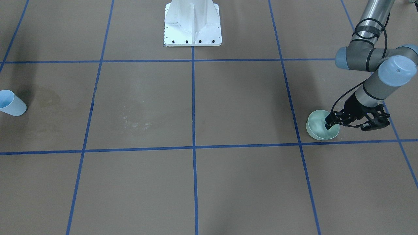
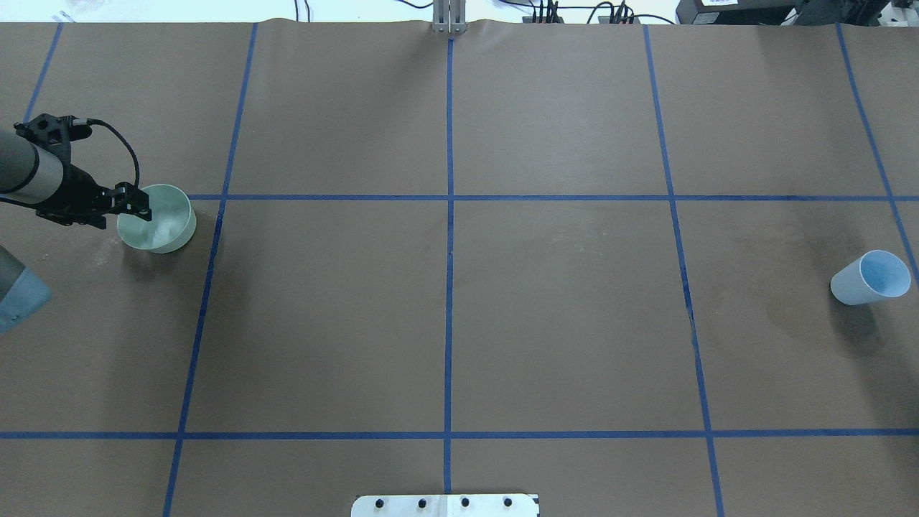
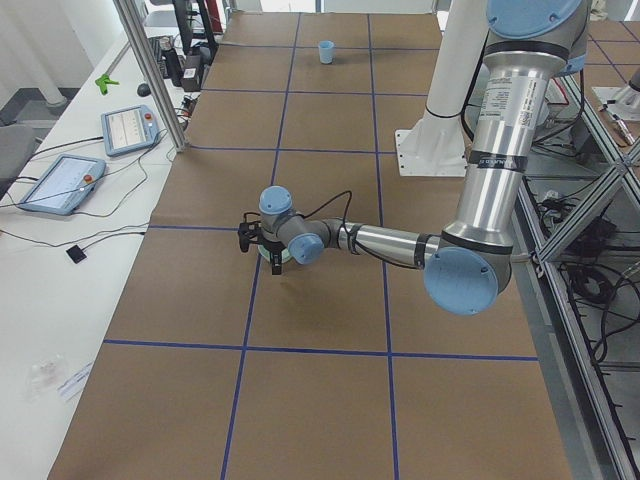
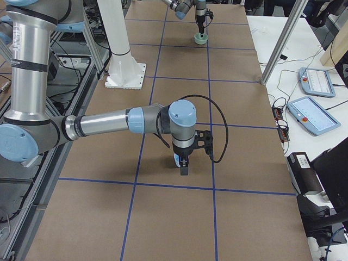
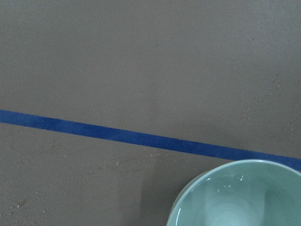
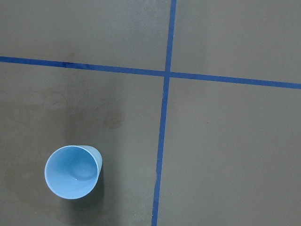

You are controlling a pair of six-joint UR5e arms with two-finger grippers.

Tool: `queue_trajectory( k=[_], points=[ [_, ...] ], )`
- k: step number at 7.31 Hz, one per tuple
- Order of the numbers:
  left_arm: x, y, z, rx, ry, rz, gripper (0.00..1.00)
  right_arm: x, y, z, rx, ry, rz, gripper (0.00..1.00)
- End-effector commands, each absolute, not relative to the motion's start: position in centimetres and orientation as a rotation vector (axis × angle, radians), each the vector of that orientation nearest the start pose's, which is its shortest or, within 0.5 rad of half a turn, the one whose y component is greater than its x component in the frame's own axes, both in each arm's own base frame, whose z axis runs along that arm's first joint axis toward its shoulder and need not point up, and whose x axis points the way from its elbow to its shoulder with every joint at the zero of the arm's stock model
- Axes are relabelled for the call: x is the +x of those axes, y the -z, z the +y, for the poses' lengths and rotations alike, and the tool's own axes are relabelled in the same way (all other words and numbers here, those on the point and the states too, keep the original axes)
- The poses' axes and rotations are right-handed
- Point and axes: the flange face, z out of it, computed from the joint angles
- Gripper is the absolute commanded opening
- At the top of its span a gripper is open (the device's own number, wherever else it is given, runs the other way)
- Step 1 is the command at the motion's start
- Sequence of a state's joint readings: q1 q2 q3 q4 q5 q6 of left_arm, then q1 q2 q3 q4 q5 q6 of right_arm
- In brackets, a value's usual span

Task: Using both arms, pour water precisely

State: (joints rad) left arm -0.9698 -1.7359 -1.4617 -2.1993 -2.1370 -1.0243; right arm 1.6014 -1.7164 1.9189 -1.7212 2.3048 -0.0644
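Observation:
A pale green bowl (image 1: 318, 131) stands on the brown table, far on my left side (image 2: 171, 224). My left gripper (image 1: 327, 124) reaches down at its rim (image 2: 143, 210), fingers wide apart, and is only starting to close. The left wrist view shows mostly table, and part of the bowl (image 5: 244, 200) with a faint wet sheen inside, the water. A light-blue cup (image 2: 870, 277) stands alone far on my right (image 1: 12, 103), seen from above in the right wrist view (image 6: 71, 173). My right gripper (image 4: 185, 169) shows only in the exterior right view, near the cup (image 4: 177, 159). It is open.
The white pedestal (image 1: 192, 23) stands at the robot's edge of the table. Blue tape lines (image 2: 449, 287) divide the brown surface into squares. Faint damp stains (image 1: 135, 122) mark the paper. A metal post (image 3: 150, 70) and control tablets (image 3: 130, 127) stand along the operators' side.

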Motion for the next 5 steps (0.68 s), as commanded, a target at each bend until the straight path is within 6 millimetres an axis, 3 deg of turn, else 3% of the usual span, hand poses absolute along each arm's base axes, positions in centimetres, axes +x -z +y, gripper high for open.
queue_trajectory(
  k=[1, 3, 4, 5],
  points=[
    [26.6, -55.8, -52.9, 0.064, 0.202, 0.870, 0.00, 8.0, -57.3, -42.5, 0.084, 0.048, -0.730, 0.99],
    [26.6, -56.0, -52.8, 0.046, 0.207, 0.865, 0.00, 8.0, -57.2, -42.5, 0.078, 0.028, -0.731, 0.99],
    [26.1, -54.6, -52.4, 0.004, 0.194, 0.902, 0.00, 7.9, -57.2, -42.4, 0.076, 0.024, -0.734, 0.99],
    [23.2, -52.3, -52.6, -0.042, 0.207, 0.945, 0.00, 7.9, -57.8, -42.4, 0.054, -0.006, -0.735, 0.99]
  ],
)
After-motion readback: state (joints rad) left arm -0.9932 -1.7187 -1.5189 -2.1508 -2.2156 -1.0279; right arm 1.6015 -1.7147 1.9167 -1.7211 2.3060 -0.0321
